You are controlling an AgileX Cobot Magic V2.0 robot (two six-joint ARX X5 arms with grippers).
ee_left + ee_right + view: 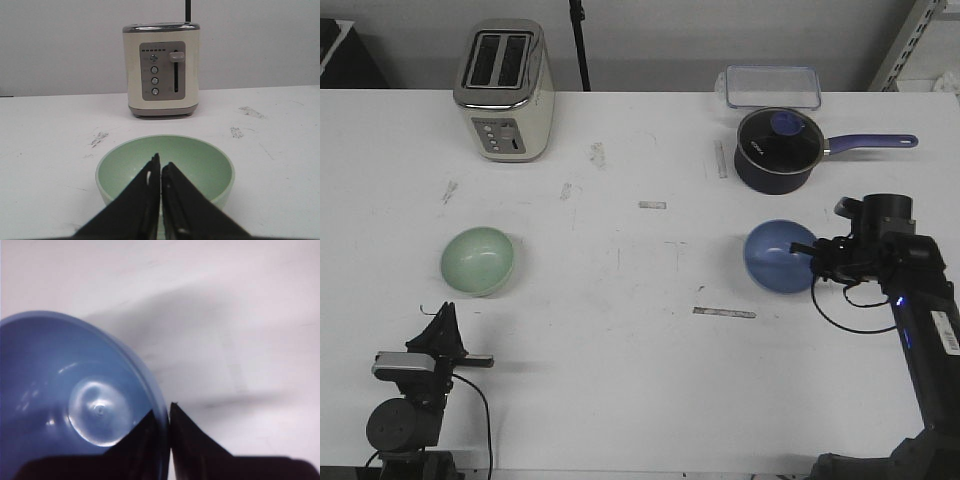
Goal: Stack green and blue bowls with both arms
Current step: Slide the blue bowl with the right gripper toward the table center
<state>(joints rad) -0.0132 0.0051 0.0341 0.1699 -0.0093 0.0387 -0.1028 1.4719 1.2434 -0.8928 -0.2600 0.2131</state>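
The pale green bowl rests upright on the white table's left side. My left gripper is shut and empty, just short of that bowl's near rim. In the left wrist view its tips meet in front of the green bowl. The blue bowl sits on the right. My right gripper is shut on its right rim. In the right wrist view one finger is inside the blue bowl and one outside, so the right gripper pinches the wall.
A cream toaster stands at the back left, straight beyond the green bowl, and also shows as the toaster. A dark saucepan with a purple handle and a clear container sit behind the blue bowl.
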